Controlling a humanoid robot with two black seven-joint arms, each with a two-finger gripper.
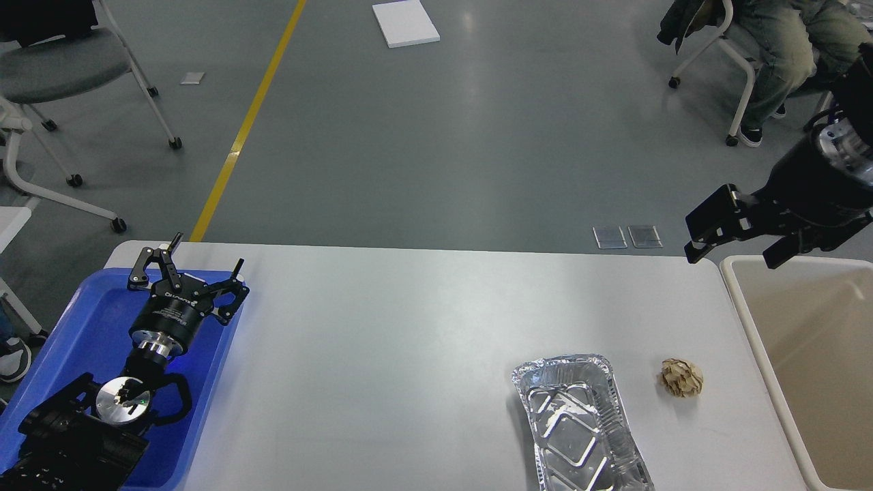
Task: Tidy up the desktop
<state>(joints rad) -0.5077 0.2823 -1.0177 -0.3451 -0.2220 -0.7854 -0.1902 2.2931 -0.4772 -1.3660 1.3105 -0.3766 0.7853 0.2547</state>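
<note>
The white-grey desktop (382,341) fills the lower view. On it, at the front right, lie an empty foil tray (580,426) and a crumpled brown paper ball (681,378) just to its right. My left gripper (194,256) is open and empty, held over the far end of the blue tray (75,334) at the desktop's left edge. My right gripper (733,254) is open and empty, in the air above the desktop's far right corner, well behind the paper ball.
A beige bin (805,368) stands against the desktop's right end. Beyond the desktop is grey floor with a yellow line (249,123), office chairs at the left, a seated person (777,41) at the far right and a white board (405,24).
</note>
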